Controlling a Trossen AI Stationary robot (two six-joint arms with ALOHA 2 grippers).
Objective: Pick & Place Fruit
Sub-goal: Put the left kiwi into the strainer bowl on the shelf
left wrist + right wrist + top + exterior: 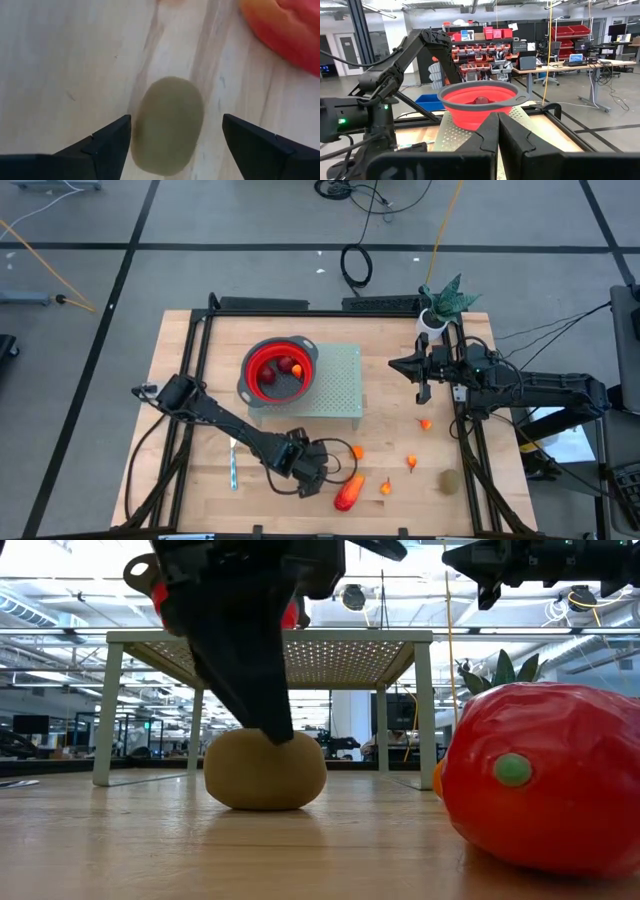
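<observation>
a: we see a grey tiled floor (250,220) with black cables (355,265) around the wooden surface (180,380).
b: behind it we spot red parts bins (485,50), desks (570,67) and ceiling lights.

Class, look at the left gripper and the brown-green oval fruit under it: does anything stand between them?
Nothing visible does. The left gripper hangs open right over the brown-green oval fruit, one of its fingers on each side, bare table around it.
</observation>
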